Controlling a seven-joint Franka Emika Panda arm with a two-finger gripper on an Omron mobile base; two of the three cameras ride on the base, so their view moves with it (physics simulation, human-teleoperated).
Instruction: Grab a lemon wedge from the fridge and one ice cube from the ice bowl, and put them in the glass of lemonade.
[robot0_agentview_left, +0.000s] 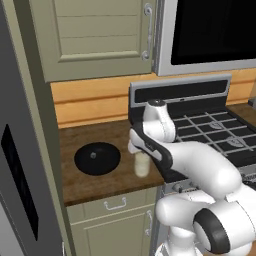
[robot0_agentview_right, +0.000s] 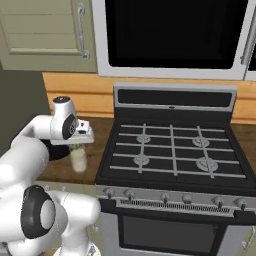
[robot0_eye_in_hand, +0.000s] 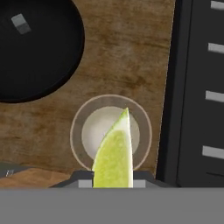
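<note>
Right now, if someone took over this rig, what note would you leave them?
Gripper: shut on the lemon wedge, held above the glass.
Glass stands on the wooden counter between the ice bowl and the stove.
Ice bowl: one grey cube in it.
Done: wedge fetched and brought over the glass.
Left: drop the wedge in, then pick the cube from the bowl and add it to the glass.

The brown wooden counter (robot0_agentview_left: 90, 187) carries the black ice bowl (robot0_agentview_left: 97, 158) and, just right of it, the glass (robot0_agentview_left: 142, 165), near the stove (robot0_agentview_right: 172, 155).
</note>
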